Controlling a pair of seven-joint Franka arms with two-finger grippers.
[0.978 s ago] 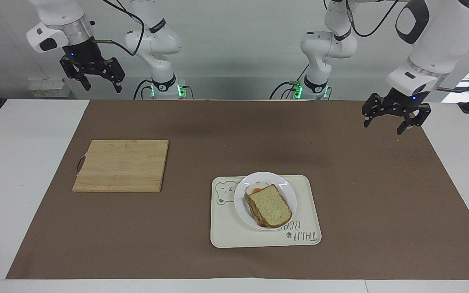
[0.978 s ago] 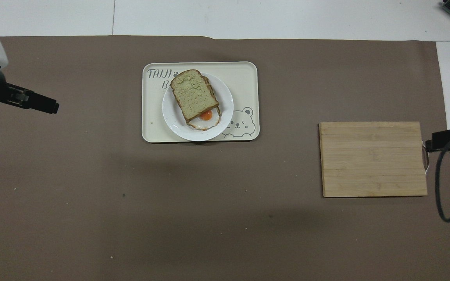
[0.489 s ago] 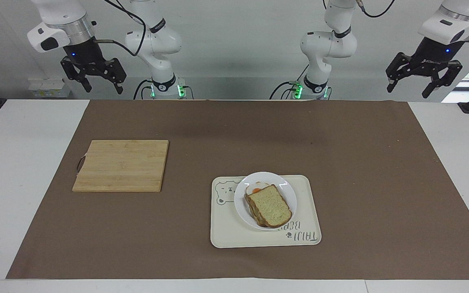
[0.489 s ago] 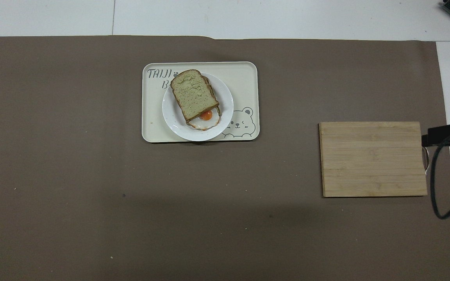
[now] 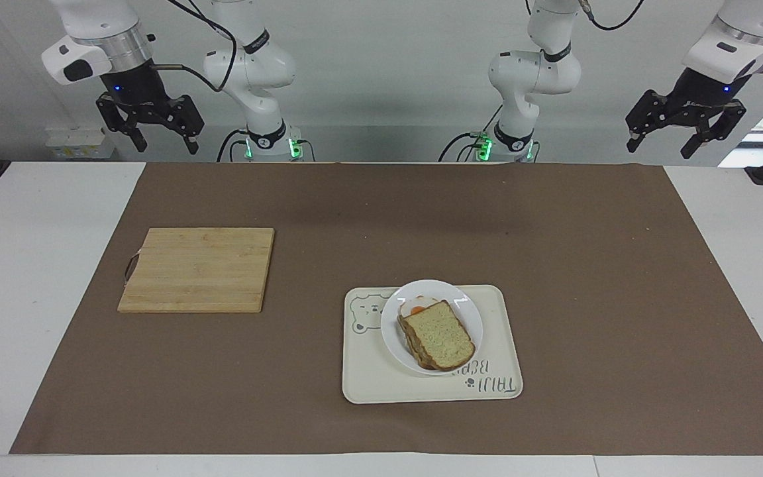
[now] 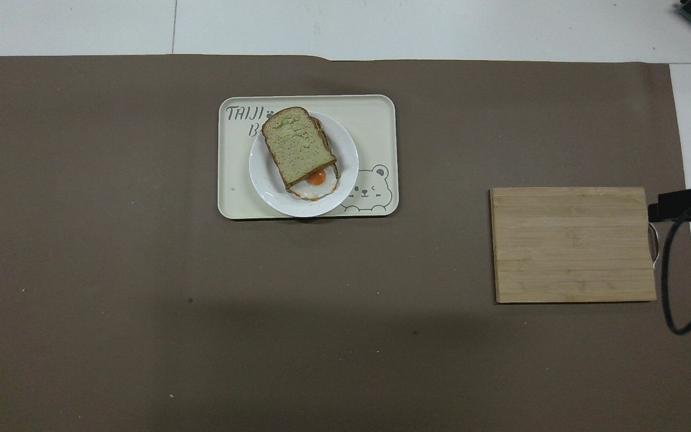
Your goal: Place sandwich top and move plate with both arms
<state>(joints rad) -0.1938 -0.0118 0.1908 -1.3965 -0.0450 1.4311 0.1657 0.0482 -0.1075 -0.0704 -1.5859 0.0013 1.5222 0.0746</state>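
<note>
Both tools raised, open; sandwich top point(image 5: 439, 333) on plate point(image 5: 471, 317), well apart.

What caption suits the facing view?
Bread slice tops the egg sandwich on a white plate set on the tray; both arms wait raised.

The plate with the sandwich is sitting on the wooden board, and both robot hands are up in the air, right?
Not quite. The plate sits on the bear tray, not on the wooden board, which is bare, as the overhead view shows. The left gripper and right gripper are indeed up in the air.
</note>
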